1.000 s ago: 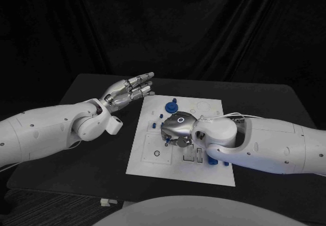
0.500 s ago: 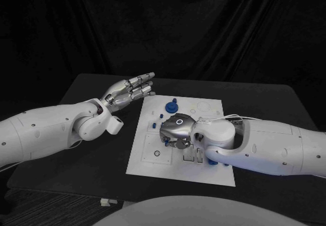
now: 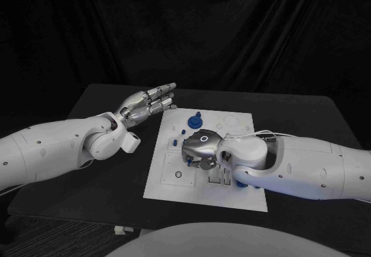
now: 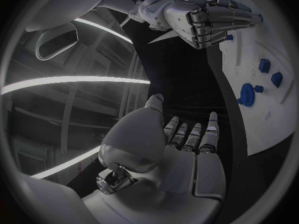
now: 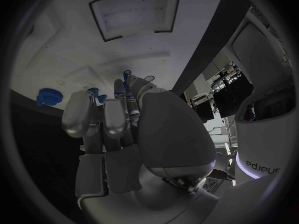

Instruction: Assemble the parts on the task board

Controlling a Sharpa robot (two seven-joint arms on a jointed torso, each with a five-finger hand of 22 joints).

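Observation:
The white task board (image 3: 174,179) lies mid-table. My right hand (image 3: 202,147) hovers low over its middle with fingers curled down. In the right wrist view a slim blue part (image 5: 126,78) sits pinched between the thumb and a finger of the right hand (image 5: 118,119), close to the task board (image 5: 74,45). A round blue part (image 3: 197,116) and smaller blue parts (image 3: 175,143) stand on the board's far left area. My left hand (image 3: 147,104) hangs above the table beside the board's far left corner, fingers straight and apart, holding nothing.
Another blue part (image 3: 243,184) lies by the board's near right edge, under my right forearm. The left wrist view shows the left hand (image 4: 187,154), the board edge (image 4: 274,119), a round blue part (image 4: 247,93) and my right hand (image 4: 206,15). Bare black table (image 3: 93,187) surrounds the board.
My right hand has shifted slightly over the board's middle. The left hand has not moved.

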